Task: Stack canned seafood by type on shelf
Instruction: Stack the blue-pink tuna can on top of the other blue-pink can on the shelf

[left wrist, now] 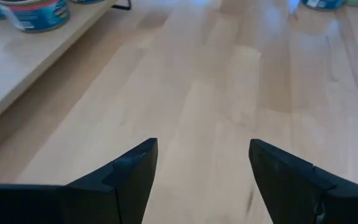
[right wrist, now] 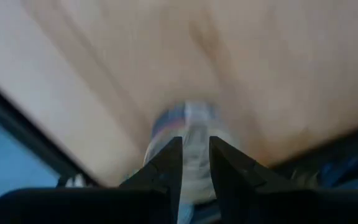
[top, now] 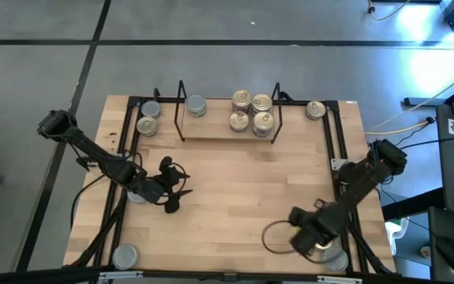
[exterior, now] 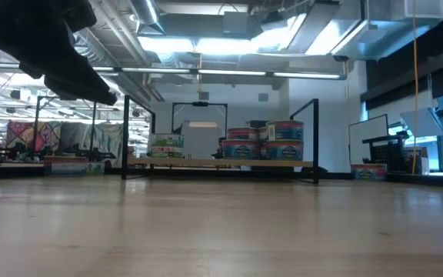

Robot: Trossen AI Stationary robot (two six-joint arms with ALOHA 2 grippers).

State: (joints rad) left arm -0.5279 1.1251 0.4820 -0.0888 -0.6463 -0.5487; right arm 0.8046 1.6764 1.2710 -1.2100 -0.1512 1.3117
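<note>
The right claw (top: 319, 243), fingers nearly together and empty, sits just beside a silver-lidded tin (top: 336, 259) at the tabletop's near right corner (the shelf (top: 228, 126) lies well apart); the left claw (top: 172, 189) hangs spread.

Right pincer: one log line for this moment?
right pincer: narrow gap, over tin, near-right corner | left pincer: open, empty | shelf: more than five tins

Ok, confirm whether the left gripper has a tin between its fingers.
No: in the left wrist view the left gripper stands open with only bare table between its fingers.
</note>
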